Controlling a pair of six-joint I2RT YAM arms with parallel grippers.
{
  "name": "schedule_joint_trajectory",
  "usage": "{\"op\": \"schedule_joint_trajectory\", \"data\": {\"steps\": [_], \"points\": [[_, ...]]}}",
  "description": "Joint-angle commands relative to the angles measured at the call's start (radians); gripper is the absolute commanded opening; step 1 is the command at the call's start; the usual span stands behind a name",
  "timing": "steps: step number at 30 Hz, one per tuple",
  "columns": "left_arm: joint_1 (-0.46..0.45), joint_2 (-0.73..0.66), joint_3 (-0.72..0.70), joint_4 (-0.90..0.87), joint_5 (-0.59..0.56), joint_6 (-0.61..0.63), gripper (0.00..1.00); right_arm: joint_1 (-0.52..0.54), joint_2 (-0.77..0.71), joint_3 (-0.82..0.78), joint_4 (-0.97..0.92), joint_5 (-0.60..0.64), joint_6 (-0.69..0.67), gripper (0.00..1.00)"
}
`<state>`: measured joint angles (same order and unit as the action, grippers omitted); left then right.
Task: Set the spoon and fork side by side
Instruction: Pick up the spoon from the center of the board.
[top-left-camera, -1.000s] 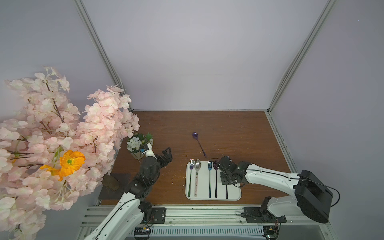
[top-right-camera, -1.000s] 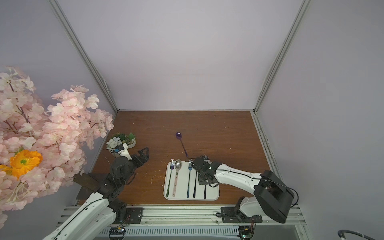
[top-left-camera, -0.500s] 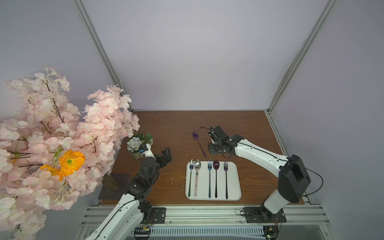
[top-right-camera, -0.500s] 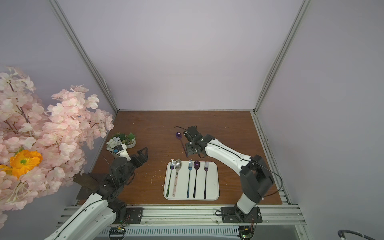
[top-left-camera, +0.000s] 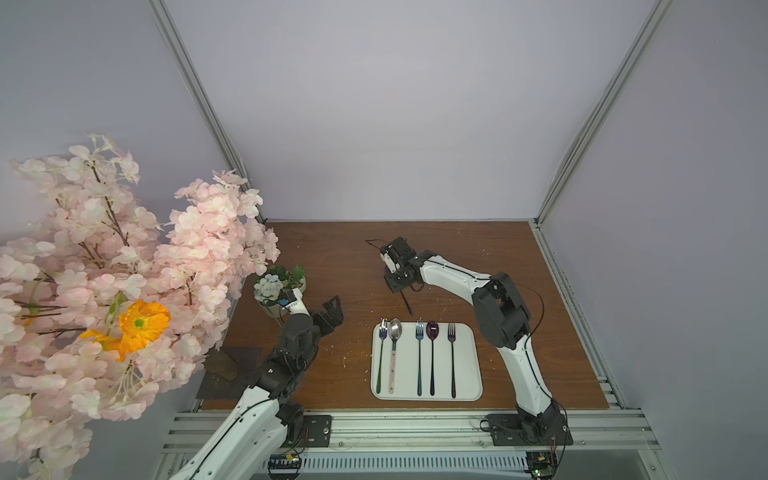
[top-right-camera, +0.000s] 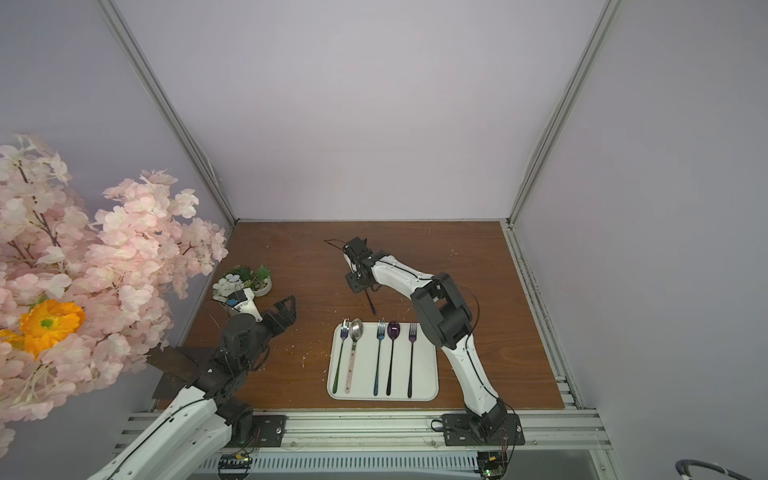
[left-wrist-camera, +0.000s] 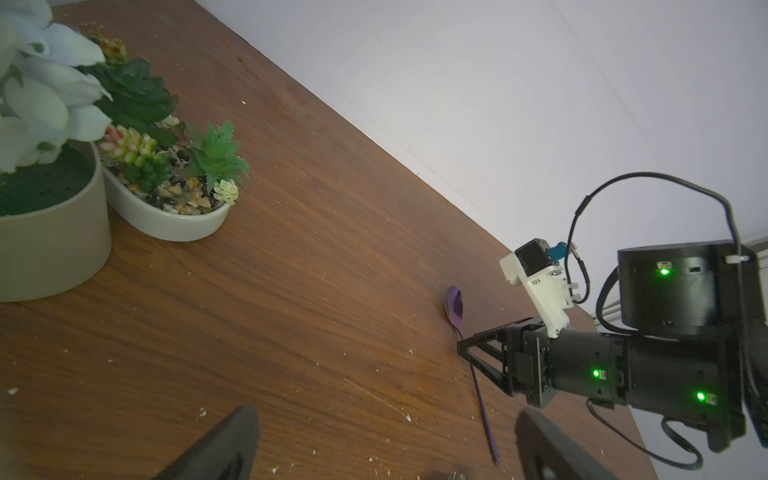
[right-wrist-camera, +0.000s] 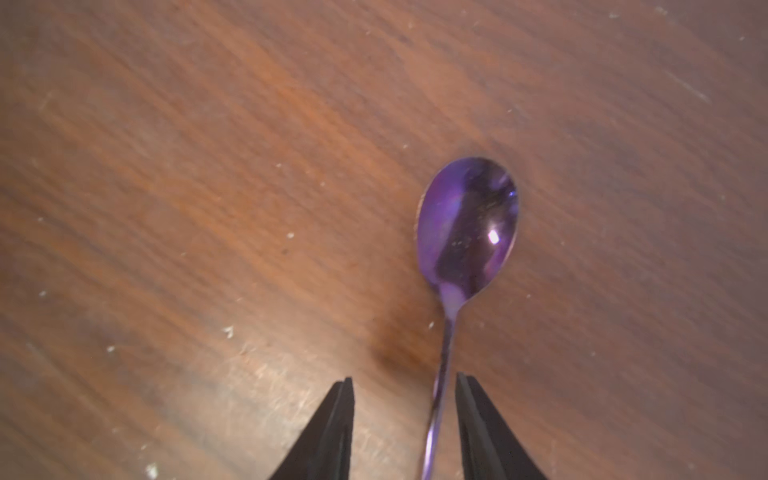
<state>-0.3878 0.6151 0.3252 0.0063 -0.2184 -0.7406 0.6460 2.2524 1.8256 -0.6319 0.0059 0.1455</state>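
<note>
Trouble, I'd guess, would come from the off-centre line-up. The right end effector (right-wrist-camera: 405, 380) stands spread astride the thin handle of the loose purple spoon (right-wrist-camera: 467, 224), which lies flat on the surface (top-left-camera: 332, 249) beyond the tray (top-left-camera: 467, 365). The handle sits much nearer one finger, so closing could nudge it sideways or let it slip out. The left end effector (top-left-camera: 332, 308) hovers spread and empty near the plant pots (top-left-camera: 278, 291). By my count: three spoons, two already on the tray; three forks (top-left-camera: 419, 332), all on the tray; two pots; one tray.
</note>
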Motion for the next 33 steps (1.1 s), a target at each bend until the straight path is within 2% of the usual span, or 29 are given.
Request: {"op": "schedule_joint_trajectory", "data": {"steps": [1, 7, 14, 23, 33], "points": [[0.007, 0.003, 0.013, -0.011, -0.022, 0.012, 0.99, -0.011, 0.016, 0.034, -0.011, -0.016, -0.029, 0.44], [0.007, 0.003, 0.008, -0.004, -0.03, 0.011, 0.99, -0.027, 0.042, 0.031, -0.017, -0.02, -0.037, 0.43], [0.007, 0.003, 0.011, -0.005, -0.033, 0.015, 0.99, -0.03, 0.088, 0.069, -0.047, -0.059, -0.037, 0.38], [0.007, -0.017, 0.009, -0.018, -0.048, 0.014, 0.99, -0.031, 0.115, 0.095, -0.074, 0.02, -0.005, 0.16], [0.007, -0.036, 0.005, -0.024, -0.05, 0.012, 0.98, -0.031, 0.116, 0.229, -0.039, 0.045, 0.038, 0.02]]}}
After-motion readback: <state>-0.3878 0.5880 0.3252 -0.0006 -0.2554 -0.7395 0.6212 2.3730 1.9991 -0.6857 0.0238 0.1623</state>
